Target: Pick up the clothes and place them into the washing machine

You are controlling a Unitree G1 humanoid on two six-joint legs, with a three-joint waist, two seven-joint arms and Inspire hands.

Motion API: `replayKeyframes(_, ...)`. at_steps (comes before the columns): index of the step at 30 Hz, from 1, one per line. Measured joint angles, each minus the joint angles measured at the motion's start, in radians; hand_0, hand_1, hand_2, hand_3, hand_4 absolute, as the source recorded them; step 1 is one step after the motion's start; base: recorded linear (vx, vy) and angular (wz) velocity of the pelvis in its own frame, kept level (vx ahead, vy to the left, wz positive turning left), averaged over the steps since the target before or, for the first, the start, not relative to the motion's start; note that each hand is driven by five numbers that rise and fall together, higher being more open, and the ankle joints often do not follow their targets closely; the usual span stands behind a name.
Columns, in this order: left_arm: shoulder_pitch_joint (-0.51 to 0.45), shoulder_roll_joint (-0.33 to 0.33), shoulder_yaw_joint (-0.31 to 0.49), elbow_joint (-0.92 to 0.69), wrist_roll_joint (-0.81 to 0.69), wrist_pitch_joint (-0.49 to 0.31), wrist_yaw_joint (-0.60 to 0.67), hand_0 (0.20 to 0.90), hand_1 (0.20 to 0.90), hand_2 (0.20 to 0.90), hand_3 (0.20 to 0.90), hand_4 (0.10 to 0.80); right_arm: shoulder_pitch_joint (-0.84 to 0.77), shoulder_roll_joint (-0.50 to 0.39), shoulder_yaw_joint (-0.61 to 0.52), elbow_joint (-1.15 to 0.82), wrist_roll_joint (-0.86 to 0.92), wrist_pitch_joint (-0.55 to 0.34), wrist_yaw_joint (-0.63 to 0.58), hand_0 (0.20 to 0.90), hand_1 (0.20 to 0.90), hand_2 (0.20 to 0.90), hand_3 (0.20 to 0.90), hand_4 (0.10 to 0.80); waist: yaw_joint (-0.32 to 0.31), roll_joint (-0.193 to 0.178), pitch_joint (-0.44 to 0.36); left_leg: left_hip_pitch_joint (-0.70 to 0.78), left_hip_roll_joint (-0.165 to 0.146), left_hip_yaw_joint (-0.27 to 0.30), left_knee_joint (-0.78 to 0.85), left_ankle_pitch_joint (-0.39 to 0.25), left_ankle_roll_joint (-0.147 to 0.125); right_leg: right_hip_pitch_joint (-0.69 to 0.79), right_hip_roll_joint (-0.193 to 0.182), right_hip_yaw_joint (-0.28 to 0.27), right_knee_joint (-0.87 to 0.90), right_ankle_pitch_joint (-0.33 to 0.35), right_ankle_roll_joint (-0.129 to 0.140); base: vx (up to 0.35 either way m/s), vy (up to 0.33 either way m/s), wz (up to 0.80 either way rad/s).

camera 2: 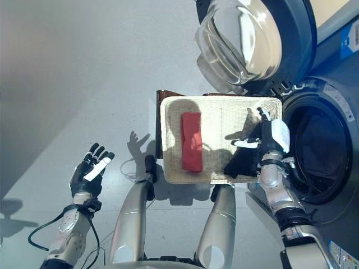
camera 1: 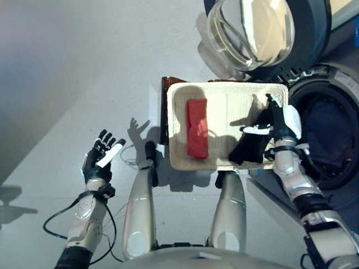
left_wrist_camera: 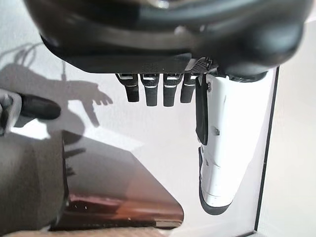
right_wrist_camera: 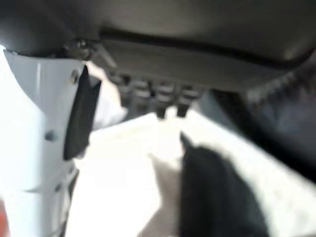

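Observation:
A white woven basket (camera 1: 224,95) rests on a brown stool (camera 1: 164,106) in front of me. In it lie a folded red cloth (camera 1: 197,134) on the left and a black cloth (camera 1: 249,148) in the near right corner. My right hand (camera 1: 276,131) hovers over the basket's right side, just above the black cloth (right_wrist_camera: 217,197), fingers straight and thumb out, gripping nothing. My left hand (camera 1: 101,157) is open over the floor, far to the left.
The washing machine stands at the right, its round door (camera 1: 252,31) swung open beyond the basket. Its dark drum opening (camera 1: 328,131) lies right beside the basket's right rim. Grey floor stretches to the left.

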Motion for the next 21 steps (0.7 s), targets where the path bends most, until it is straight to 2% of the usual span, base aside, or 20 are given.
replayKeyframes(3,0.015,0.007,0.017,-0.004,0.003,-0.003,-0.028,0.900,0.900,0.900,0.900,0.800,-0.003,-0.126,0.088,0.022,-0.219,0.017,0.002,0.900,0.900,0.900,0.900,0.800,0.003,0.000,-0.001,-0.010,0.001,0.001,0.003,0.000,0.000,-0.008,0.001,0.000,-0.001,0.000,0.000,0.000,0.000,0.00)
replayKeyframes(6,0.017,0.025,0.021,-0.008,0.004,-0.006,-0.044,0.900,0.900,0.900,0.900,0.800,-0.048,-0.159,0.152,0.109,-0.336,0.033,0.001,0.900,0.900,0.900,0.900,0.800,0.004,-0.003,-0.002,-0.025,0.002,0.001,0.016,0.004,0.001,-0.017,0.001,-0.001,0.004,0.002,0.002,0.000,0.000,0.00)
replayKeyframes(12,0.014,0.064,0.016,-0.018,0.003,-0.009,-0.058,0.900,0.900,0.900,0.900,0.800,-0.174,-0.163,0.312,0.329,-0.467,0.079,-0.044,0.900,0.900,0.900,0.900,0.800,0.016,-0.002,-0.003,-0.028,0.000,0.001,0.019,0.001,0.002,-0.017,0.000,-0.001,0.003,0.006,0.008,0.000,0.000,0.00)
replayKeyframes(16,0.012,0.084,-0.005,-0.018,0.000,-0.010,-0.066,0.900,0.900,0.900,0.900,0.800,-0.232,-0.162,0.406,0.386,-0.526,0.105,-0.068,0.900,0.900,0.900,0.900,0.800,0.028,0.001,-0.004,-0.026,0.001,0.001,0.020,0.001,0.002,-0.018,0.000,-0.001,0.003,0.003,0.004,-0.009,0.001,0.00)
replayKeyframes(21,0.011,0.092,-0.032,-0.018,-0.003,-0.010,-0.074,0.900,0.900,0.900,0.900,0.800,-0.279,-0.154,0.468,0.404,-0.587,0.113,-0.086,0.900,0.900,0.900,0.900,0.800,0.044,0.010,-0.006,-0.028,0.000,0.003,0.019,0.002,0.001,-0.025,0.000,0.003,0.004,0.002,0.003,0.000,0.000,0.00)
